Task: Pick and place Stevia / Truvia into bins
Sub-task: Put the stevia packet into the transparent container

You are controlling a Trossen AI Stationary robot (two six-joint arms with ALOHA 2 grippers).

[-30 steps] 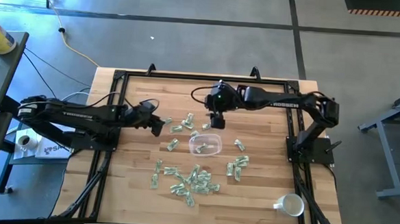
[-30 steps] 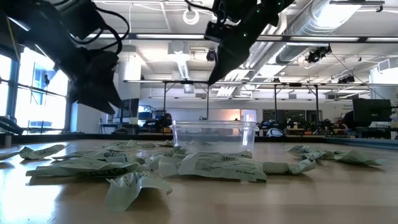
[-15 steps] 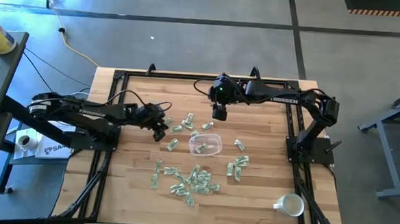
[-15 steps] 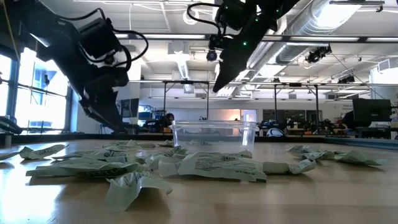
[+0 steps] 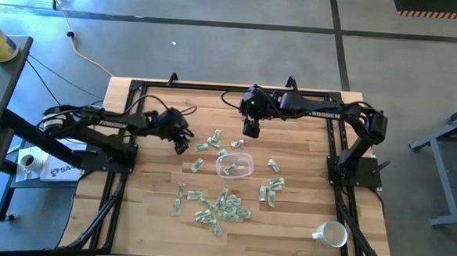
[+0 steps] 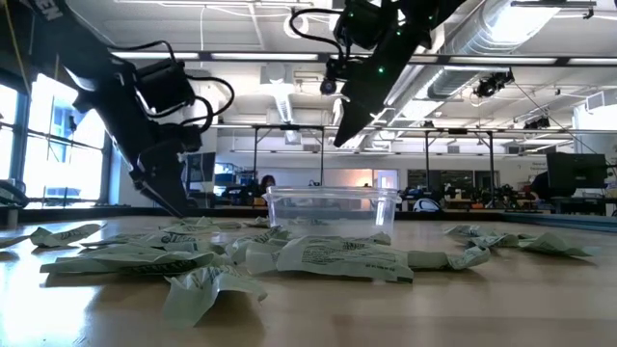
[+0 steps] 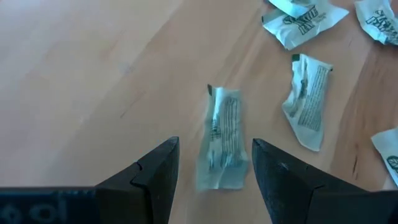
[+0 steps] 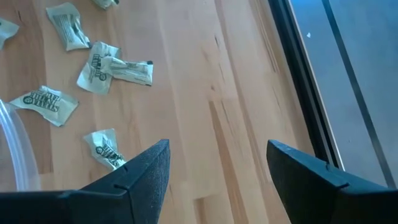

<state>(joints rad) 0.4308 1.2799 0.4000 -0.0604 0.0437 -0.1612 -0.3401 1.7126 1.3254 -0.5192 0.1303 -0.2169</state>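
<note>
Sachets (image 5: pixel 223 205) lie scattered on the table (image 5: pixel 286 233) around the clear bowl (image 5: pixel 234 165). 1 sachet (image 7: pixel 222 138) sits framed between the part-open, empty left gripper (image 7: pixel 214 171): approach step. Next, it likely needs to descend and close. Right gripper (image 5: pixel 250 130) hovers beyond the bowl, part open, empty.

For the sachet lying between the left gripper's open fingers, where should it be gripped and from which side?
Grip the sachet across its narrow width near the middle, coming straight down from above. It lies flat on the table, apart from its neighbours, its long axis running between the left gripper's open fingers, so they likely already straddle its long edges.
</note>
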